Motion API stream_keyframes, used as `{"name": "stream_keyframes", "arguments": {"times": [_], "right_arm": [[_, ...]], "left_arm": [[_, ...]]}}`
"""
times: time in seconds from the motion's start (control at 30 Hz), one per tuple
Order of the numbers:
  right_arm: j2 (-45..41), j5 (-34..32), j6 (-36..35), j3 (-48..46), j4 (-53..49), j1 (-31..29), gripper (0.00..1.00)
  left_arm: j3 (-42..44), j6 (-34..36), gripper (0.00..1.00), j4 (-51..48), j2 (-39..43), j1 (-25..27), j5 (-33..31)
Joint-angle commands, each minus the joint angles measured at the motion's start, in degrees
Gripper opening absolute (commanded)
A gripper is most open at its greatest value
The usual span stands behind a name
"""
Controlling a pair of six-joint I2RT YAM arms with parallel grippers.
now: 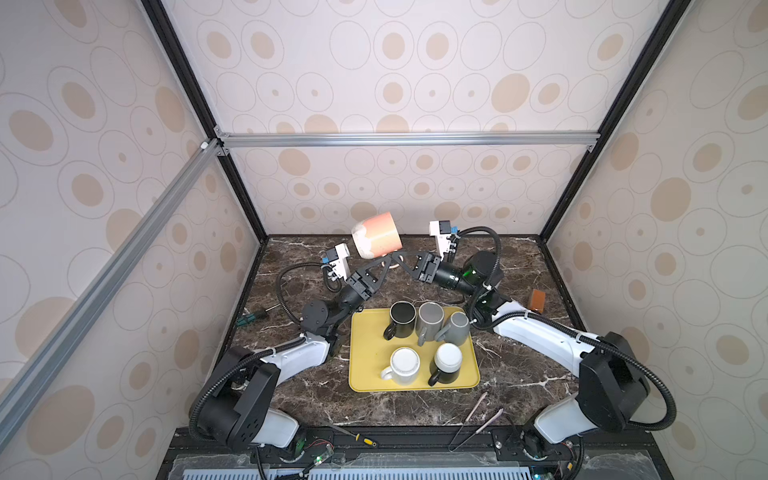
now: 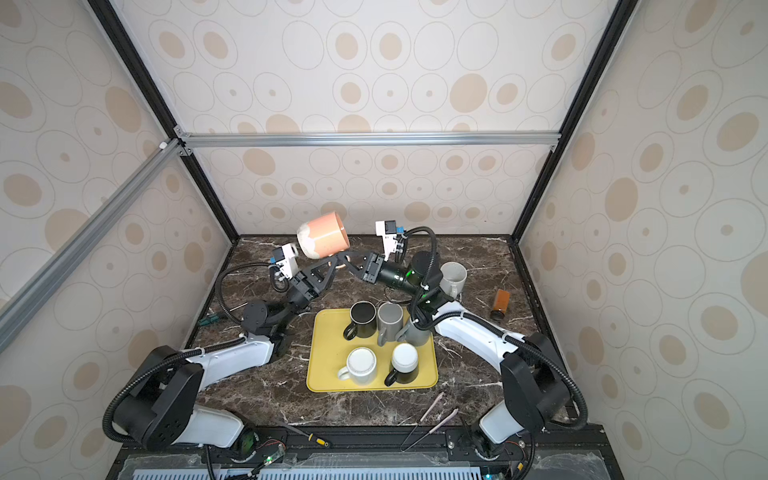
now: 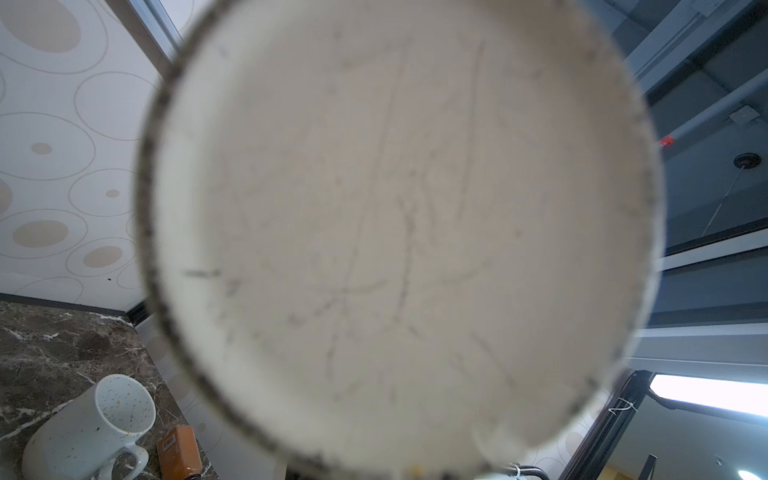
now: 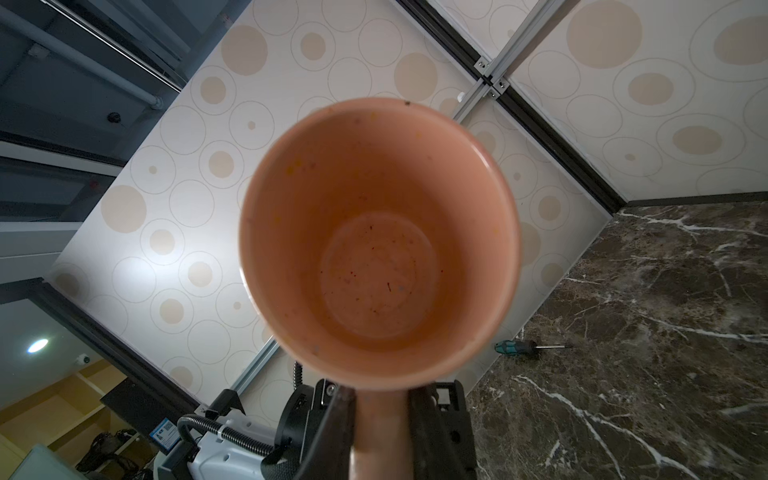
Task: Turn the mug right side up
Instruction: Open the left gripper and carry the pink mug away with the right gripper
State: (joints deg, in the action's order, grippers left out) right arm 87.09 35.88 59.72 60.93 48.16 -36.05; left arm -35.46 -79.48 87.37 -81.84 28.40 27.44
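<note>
Hanging aloft at 12 o'clock of the yellow tray (image 1: 365, 357), the orange mug (image 1: 376, 235) lay sideways: mouth toward 3 o'clock, base toward 9, handle (image 4: 380, 424) at 6. The right gripper (image 1: 397, 256) pinched that handle; the left gripper (image 1: 387, 260) met it there too (grip unclear, hidden).

The tray (image 1: 365, 365) lies mid-bench (image 1: 316, 399), toward the front edge, with five mugs (image 1: 403, 318) on it. Another mug (image 1: 380, 235) hangs above the back part. A jar (image 1: 537, 300) lies on its side by the right edge, and a screwdriver (image 1: 249, 318) lies by the left edge.

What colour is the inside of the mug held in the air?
The mug is peach-pink inside, clearest in the right wrist view.
</note>
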Motion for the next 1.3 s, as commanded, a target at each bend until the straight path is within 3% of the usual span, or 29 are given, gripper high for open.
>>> {"name": "stream_keyframes", "arguments": {"times": [0.0,0.03,0.1,0.27,0.4,0.57,0.77,0.9,0.97,1.1,1.27], "right_arm": [[-1.48,-1.63,-0.28,2.16,-0.74,-1.03,0.0],[-1.56,-1.84,-0.39,2.33,-0.79,-0.99,0.0],[-1.57,-2.87,0.5,2.43,0.2,-0.89,0.0],[0.23,-4.06,3.58,3.25,3.36,-0.14,0.0],[2.08,-4.85,7.4,3.31,6.01,1.36,0.0],[3.38,-4.32,10.88,3.75,7.18,3.62,0.0],[3.45,-3.2,11.66,4.24,4.0,5.73,0.0],[1.68,-3.03,9.28,3.54,-2.24,8.32,0.0],[-0.18,-4.23,5.28,3.24,-8.61,9.31,0.0],[-4.01,-6.3,-6.14,5.67,-25.93,10.78,0.0],[-7.33,-10.84,-15.94,8.75,-40.54,11.31,0.0]], "left_arm": [[-1.57,3.32,0.45,0.94,1.92,0.83,1.45],[-1.14,3.83,0.53,0.28,2.34,0.84,1.22],[-0.66,4.92,0.84,-1.93,3.15,0.77,0.92],[0.22,8.4,1.0,-8.72,5.94,0.7,0.06],[0.45,13.65,1.0,-23.31,10.23,0.68,-3.06],[-3.33,25.87,1.0,-56.73,18.3,0.51,-15.03],[-5.16,35.45,1.0,-74.09,25.76,-0.75,-27.83],[-13.22,41.35,1.0,-87.5,22.17,-2.9,-26.81],[-14.56,43.62,1.0,-89.45,21.08,-3.03,-25.24],[-10.57,45.6,1.0,-84.16,23.09,-3.0,-22.2],[-9.45,46.76,1.0,-83.2,22.53,-3.06,-21.91]]}}
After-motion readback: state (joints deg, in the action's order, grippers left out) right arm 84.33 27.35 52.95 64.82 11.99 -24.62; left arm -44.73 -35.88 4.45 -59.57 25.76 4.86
